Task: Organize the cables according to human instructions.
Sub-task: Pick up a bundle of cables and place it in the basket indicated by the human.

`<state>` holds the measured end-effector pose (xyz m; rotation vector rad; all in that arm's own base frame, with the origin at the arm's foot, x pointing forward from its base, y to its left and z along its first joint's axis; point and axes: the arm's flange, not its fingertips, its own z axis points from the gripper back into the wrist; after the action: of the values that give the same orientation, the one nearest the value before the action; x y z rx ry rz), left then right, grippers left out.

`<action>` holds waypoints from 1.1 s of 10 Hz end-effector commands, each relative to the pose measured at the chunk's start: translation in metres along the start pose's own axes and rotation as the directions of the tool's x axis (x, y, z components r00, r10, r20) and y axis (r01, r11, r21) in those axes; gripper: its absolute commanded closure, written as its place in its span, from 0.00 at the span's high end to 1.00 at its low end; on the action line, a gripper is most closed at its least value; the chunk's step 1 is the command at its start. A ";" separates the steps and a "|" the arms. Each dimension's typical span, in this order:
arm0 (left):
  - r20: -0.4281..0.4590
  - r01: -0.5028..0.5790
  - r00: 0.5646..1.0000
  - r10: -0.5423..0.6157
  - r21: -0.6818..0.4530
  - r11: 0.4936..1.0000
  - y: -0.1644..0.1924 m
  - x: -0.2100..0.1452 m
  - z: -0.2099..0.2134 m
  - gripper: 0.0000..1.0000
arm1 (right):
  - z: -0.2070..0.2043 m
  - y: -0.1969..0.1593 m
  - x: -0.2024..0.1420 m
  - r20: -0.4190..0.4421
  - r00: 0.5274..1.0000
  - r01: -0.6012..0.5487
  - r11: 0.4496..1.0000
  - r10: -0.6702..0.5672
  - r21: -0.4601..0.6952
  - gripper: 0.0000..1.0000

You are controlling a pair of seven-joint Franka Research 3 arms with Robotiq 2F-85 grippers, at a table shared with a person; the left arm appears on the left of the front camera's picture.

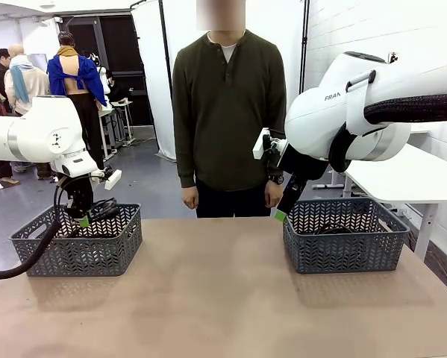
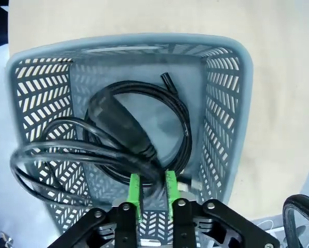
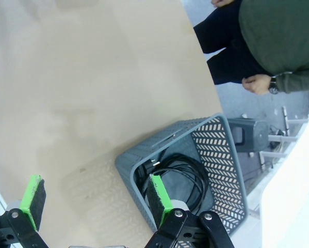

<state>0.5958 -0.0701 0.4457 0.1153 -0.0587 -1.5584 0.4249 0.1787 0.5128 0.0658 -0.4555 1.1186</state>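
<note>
Front view shows the left gripper (image 1: 83,218) hanging just over the rim of the left basket (image 1: 77,250), with a black cable (image 1: 104,209) draped from it into the basket. Seen from the left wrist, the two green pads (image 2: 134,192) stand close together with a strand of that cable (image 2: 118,155) running between them; whether they are pinching it or have just let go cannot be told from this angle. The coil hangs half in and half out: part of the loop and a thick black plug (image 2: 120,126) lie over the basket floor, while another loop spills past the basket wall (image 2: 38,88). That low hold over the opening reads as a drop-off, so the cord falls inside rather than onto the table (image 1: 223,298). The stray loop may catch on the rim. The right gripper (image 1: 286,201) sits above the near-left corner of the right basket (image 1: 342,246), and from its wrist camera the fingers (image 3: 158,195) are spread wide with nothing between them. Below them a coiled cable (image 3: 182,178) already rests on the floor of that basket (image 3: 216,155), which suggests sorting there is done for now. The person (image 1: 227,112) stands at the far edge between the baskets, hands down at the sides, giving no visible signal.
</note>
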 end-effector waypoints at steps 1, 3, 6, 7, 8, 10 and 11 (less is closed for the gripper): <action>0.009 0.012 1.000 -0.012 0.015 1.000 0.007 -0.007 0.002 0.79 | -0.002 0.001 0.000 -0.004 1.000 0.003 1.000 -0.003 -0.001 1.00; -0.005 0.014 1.000 -0.014 0.012 1.000 0.007 -0.007 0.011 1.00 | -0.002 0.001 0.000 -0.004 1.000 0.003 1.000 -0.003 -0.001 1.00; -0.022 0.026 0.999 -0.026 0.004 1.000 0.007 -0.007 0.020 1.00 | -0.002 0.001 0.000 -0.004 1.000 0.003 1.000 -0.003 -0.001 1.00; -0.015 0.024 1.000 -0.024 -0.001 1.000 0.006 -0.008 0.021 1.00 | -0.002 0.001 0.000 -0.004 1.000 0.003 1.000 -0.003 -0.001 1.00; -0.001 -0.001 1.000 0.001 -0.009 1.000 0.006 -0.008 0.022 1.00 | -0.002 0.001 0.000 -0.004 1.000 0.003 1.000 -0.003 -0.001 1.00; -0.011 -0.001 1.000 0.001 0.008 1.000 0.006 -0.004 0.018 1.00 | -0.002 0.001 0.000 -0.004 1.000 0.003 1.000 -0.003 -0.001 1.00; -0.011 -0.001 1.000 0.001 0.008 1.000 0.006 -0.004 0.018 1.00 | -0.002 0.001 0.000 -0.004 1.000 0.003 1.000 -0.003 -0.001 1.00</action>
<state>0.5994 -0.0673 0.4643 0.1067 -0.0533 -1.5462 0.4249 0.1787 0.5128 0.0658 -0.4555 1.1186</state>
